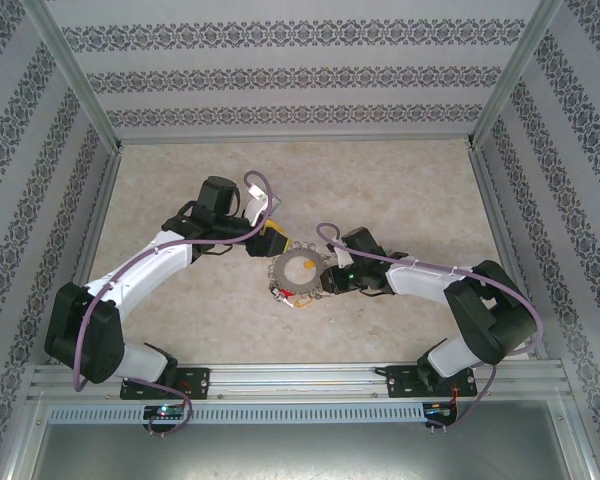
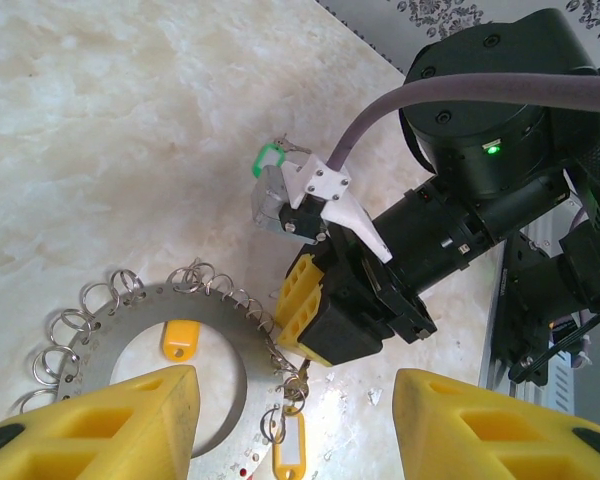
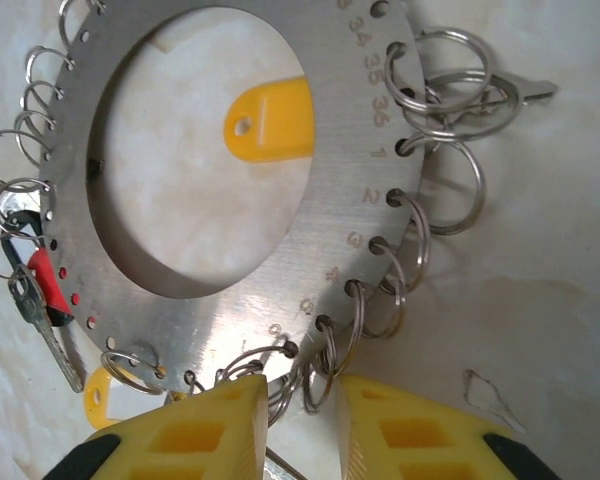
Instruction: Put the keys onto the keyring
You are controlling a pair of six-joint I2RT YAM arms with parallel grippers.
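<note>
Keyring braced, yellow key waiting
Near the middle of the tabletop [image 1: 410, 190] the keyring [image 1: 284, 270] lies flat; the right gripper [image 3: 302, 395] seems clamped on its rim, and the left gripper [image 2: 292, 385] gapes above. The yellow key [image 3: 270, 120] lies in the ring's hole, long axis roughly in line with that gripper's reach: pinch its narrow sides, holed end free.

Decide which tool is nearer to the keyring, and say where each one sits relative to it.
Right. The right tool is at the rim of the keyring, fingertips either side of its small rings. The left tool, open, looks raised above the ring.
</note>
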